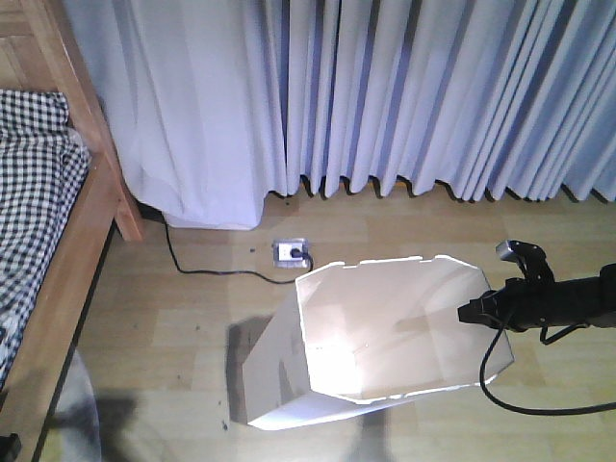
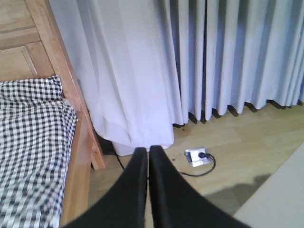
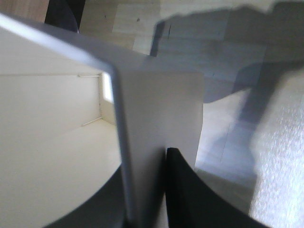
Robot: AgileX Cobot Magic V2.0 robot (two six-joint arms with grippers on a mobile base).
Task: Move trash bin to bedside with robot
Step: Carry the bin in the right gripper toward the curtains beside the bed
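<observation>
The bin [image 1: 385, 337] is out on the wood floor [image 1: 173, 318], in front of the curtain [image 1: 385, 96]. It is well apart from the bed [image 1: 58, 289], which runs along the left side with its checked cover [image 1: 29, 192]. The bin looks tipped, with its open top leaning toward the arm. I cannot tell if its bottom is touching the floor.

The right gripper [image 1: 481, 310] comes in from the right and is pinched on the bin's rim. The right wrist view shows the thin wall [image 3: 156, 118] stuck between the two fingers, one inside the bin and one outside. The left gripper [image 2: 148, 156] is squeezed closed with nothing in it. It hangs in the air, pointing toward the curtain and the bed corner.

I think the grab is done and the carry to the bed is the step now. Most of the trip is left to do.

Next, the bin has to go left, across the open floor, until it is just beside the bed. The wall is thin and only one spot is held, so the bin could swing or slip out. A slow, steady move would help. A floor plug [image 1: 291, 252] and a black cord [image 1: 192, 265] lie between the bin and the bed. The bin should pass over or in front of them and not catch. Then it needs to be set down straight and let go.
</observation>
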